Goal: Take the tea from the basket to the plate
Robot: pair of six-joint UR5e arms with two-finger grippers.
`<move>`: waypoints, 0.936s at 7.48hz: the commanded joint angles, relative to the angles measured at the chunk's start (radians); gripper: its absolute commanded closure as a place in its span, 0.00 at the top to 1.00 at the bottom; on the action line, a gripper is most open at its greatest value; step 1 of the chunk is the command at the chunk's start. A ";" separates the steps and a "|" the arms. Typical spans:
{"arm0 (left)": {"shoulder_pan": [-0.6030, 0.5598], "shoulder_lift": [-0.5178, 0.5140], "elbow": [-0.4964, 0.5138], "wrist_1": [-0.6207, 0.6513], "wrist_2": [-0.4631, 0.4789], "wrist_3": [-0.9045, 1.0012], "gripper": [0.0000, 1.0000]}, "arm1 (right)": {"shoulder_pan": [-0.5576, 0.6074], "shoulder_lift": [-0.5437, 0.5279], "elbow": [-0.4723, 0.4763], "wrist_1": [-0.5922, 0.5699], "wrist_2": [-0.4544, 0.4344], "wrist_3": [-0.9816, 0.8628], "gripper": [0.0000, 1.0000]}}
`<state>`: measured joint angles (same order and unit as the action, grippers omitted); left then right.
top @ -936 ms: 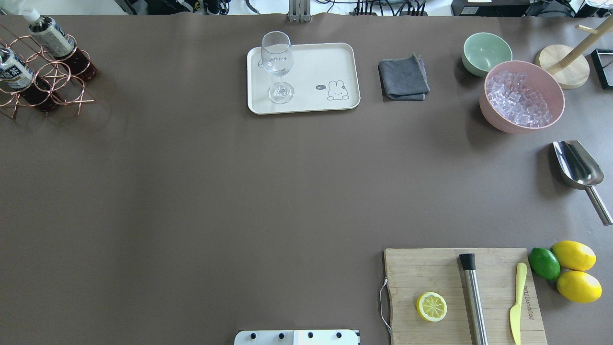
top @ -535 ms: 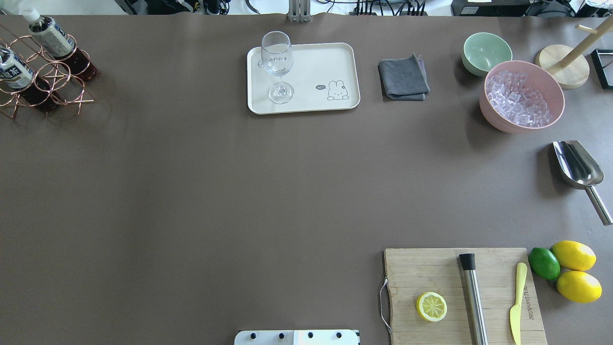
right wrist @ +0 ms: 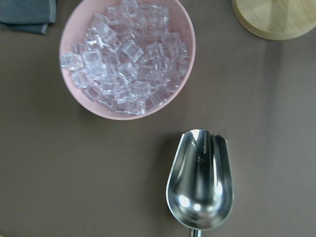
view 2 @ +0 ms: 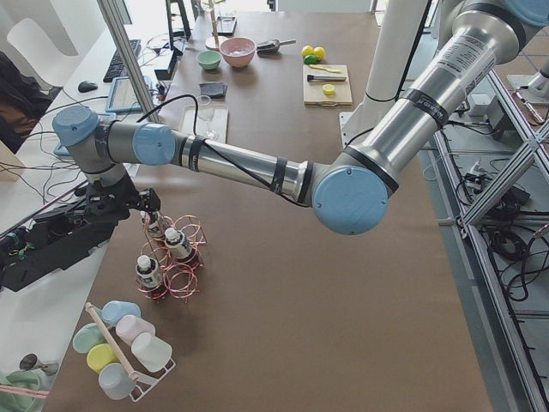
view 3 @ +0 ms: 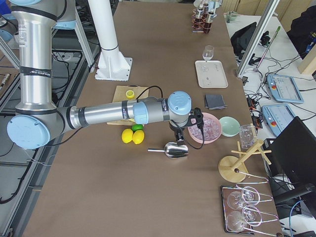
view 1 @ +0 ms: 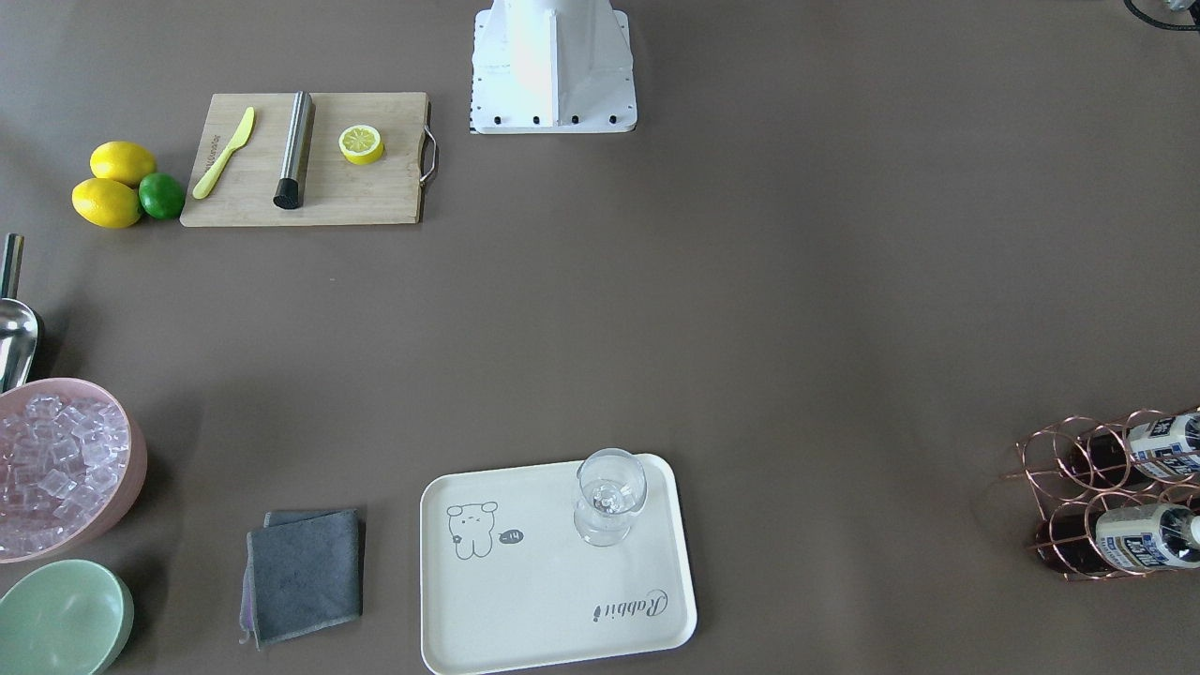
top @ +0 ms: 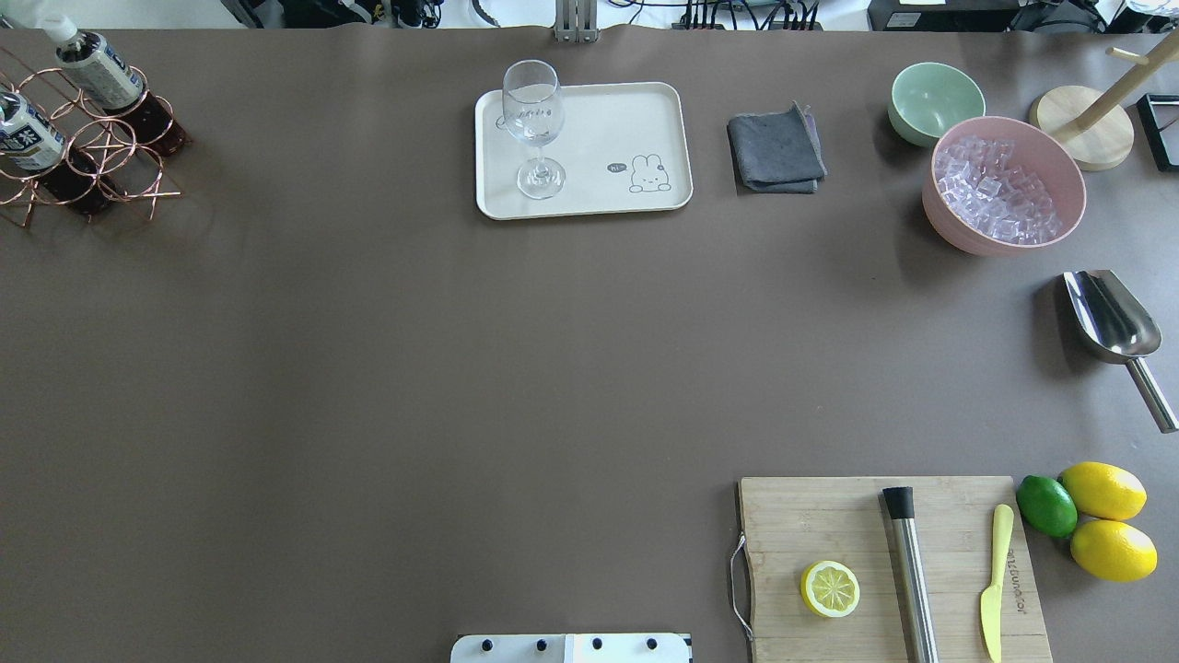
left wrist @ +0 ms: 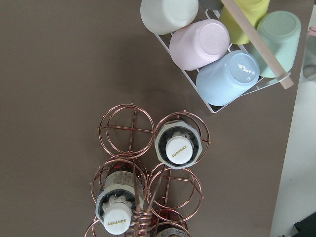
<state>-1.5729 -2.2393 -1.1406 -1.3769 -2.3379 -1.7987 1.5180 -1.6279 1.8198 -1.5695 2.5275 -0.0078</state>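
Observation:
Three tea bottles with white caps stand in the copper wire basket (top: 120, 157) at the table's far left corner; two of them show from overhead (top: 97, 74) (top: 28, 138). The left wrist view looks straight down on the tea caps (left wrist: 178, 145) (left wrist: 117, 217) and the basket rings (left wrist: 123, 128), with no fingers in it. In the exterior left view my left gripper (view 2: 151, 212) hangs just over the basket (view 2: 184, 279); I cannot tell if it is open. The cream plate (top: 626, 120) (view 1: 525, 600) lies far centre. My right gripper (view 3: 178, 136) hovers above a steel scoop (view 3: 175, 149); I cannot tell its state either.
A wine glass (top: 534, 120) stands on the plate's left part. A rack of pastel cups (left wrist: 217, 39) sits beside the basket. A grey cloth (top: 776, 149), mint bowl (top: 935, 99), pink ice bowl (top: 1004, 184), cutting board (top: 884, 562) and lemons (top: 1105, 520) occupy the right side.

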 commanded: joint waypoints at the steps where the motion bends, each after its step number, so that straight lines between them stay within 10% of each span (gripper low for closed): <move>1: 0.016 0.009 -0.007 -0.001 -0.003 -0.011 0.97 | -0.039 0.118 0.064 0.018 0.140 -0.008 0.99; 7: 0.045 0.055 -0.082 -0.016 -0.040 -0.065 0.67 | -0.307 0.285 0.012 0.689 -0.008 0.426 0.99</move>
<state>-1.5410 -2.2027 -1.1898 -1.3932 -2.3634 -1.8560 1.2906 -1.3999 1.8326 -1.0673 2.6195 0.2970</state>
